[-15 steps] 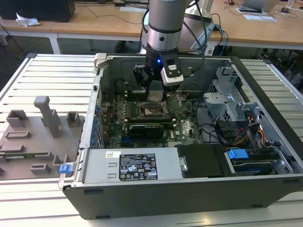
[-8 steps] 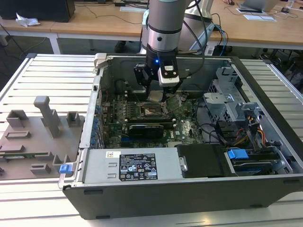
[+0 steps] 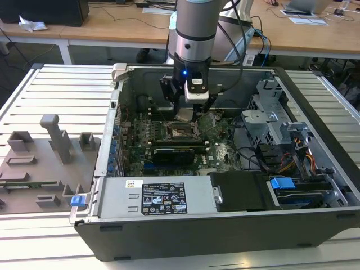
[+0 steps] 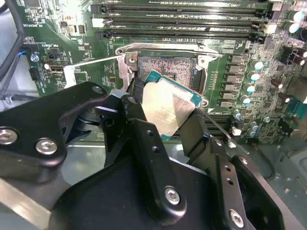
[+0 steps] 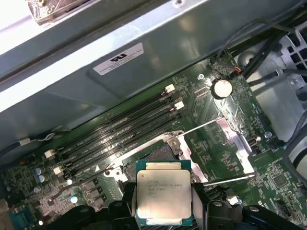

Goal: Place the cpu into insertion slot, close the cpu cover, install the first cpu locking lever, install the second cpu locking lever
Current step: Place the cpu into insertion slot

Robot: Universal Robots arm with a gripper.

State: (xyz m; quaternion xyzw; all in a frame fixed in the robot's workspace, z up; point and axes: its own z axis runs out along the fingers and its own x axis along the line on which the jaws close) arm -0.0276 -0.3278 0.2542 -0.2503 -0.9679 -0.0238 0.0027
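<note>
Black claw (image 4: 163, 116) grips the cpu (image 4: 169, 99), apparently just above the insertion slot (image 4: 164, 67).

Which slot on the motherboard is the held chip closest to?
The square silver-framed insertion slot, right beside the cpu clamped in the gripper; the long narrow memory slots lie farther off.

Behind the claw (image 3: 190, 115) in the exterior view, light wooden desks (image 3: 112, 25) run across the room, with papers (image 3: 308, 20) on one and dark floor (image 3: 101, 53) beneath them. A pale slatted metal table (image 3: 62, 90) spreads below the claw and out to either side.
</note>
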